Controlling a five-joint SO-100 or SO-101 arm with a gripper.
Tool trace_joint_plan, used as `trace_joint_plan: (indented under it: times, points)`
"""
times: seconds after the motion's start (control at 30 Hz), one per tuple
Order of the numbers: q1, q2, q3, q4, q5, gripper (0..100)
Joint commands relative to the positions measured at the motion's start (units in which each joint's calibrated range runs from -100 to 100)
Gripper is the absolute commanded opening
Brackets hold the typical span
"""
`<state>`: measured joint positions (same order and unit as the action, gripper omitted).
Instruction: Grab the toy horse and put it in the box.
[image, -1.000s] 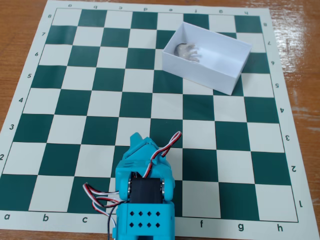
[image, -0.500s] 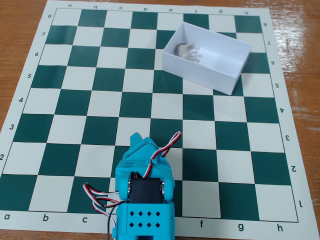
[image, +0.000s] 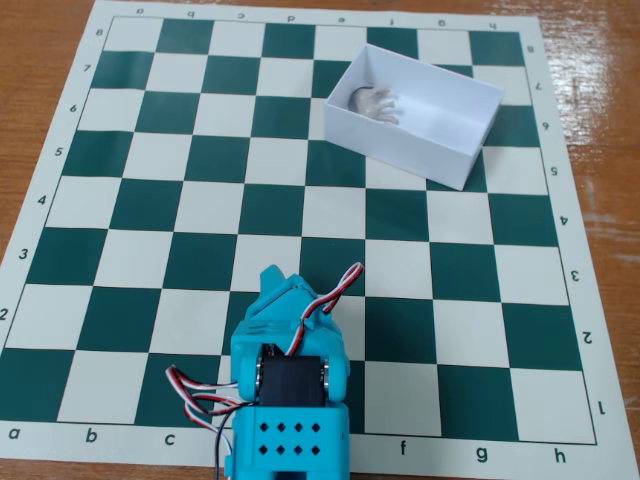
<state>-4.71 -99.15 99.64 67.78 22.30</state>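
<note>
The white open-topped box (image: 415, 135) stands on the chessboard at the upper right, turned at an angle. The pale grey-white toy horse (image: 376, 103) lies on its side inside the box, at the box's left end. My teal gripper (image: 284, 285) points down, close over the chessboard at the bottom centre, far from the box. Its fingers lie together with no gap showing, and nothing is held.
The green-and-white chessboard mat (image: 200, 210) lies on a wooden table (image: 40, 60). The arm's wrist with its red, white and black cables (image: 200, 395) hangs over the mat's near edge.
</note>
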Motion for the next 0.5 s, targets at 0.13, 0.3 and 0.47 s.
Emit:
trace_joint_plan:
  times: [0.13, 0.3, 0.47]
  points:
    - [-0.4, -0.4, 0.4, 0.2, 0.1, 29]
    - [-0.5, -0.4, 0.4, 0.3, 0.1, 29]
    - [-1.7, -0.4, 0.4, 0.8, 0.4, 27]
